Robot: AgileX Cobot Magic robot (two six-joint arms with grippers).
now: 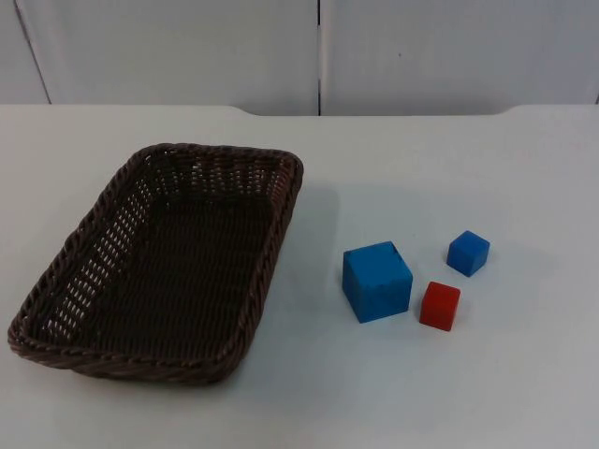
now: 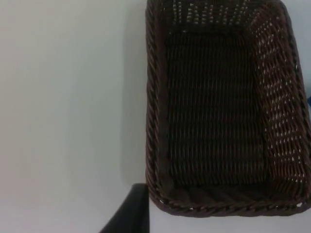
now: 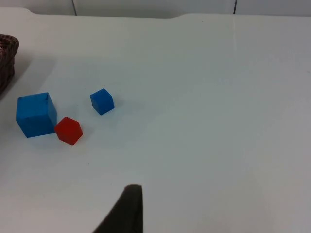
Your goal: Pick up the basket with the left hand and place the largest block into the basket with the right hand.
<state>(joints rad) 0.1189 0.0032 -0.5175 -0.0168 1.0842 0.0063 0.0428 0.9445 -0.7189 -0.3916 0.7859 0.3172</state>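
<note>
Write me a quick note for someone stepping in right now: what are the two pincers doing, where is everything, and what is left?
Left pincer: above the table beside the dark brown woven wicker basket, holding nothing.
Right pincer: above bare table, away from the blocks, holding nothing.
Basket sits on the white table, nothing inside.
Large blue cube, small red cube and small blue cube lie to its right.
Done: nothing.
Left: lift basket, put large blue cube in.

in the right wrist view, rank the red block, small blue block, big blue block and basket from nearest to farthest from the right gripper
1. Red block, nearest the right gripper's fingertip.
2. Small blue block, just beyond the red one.
3. Big blue block, touching the red one's far side.
4. Basket, farthest, past the big block.
</note>
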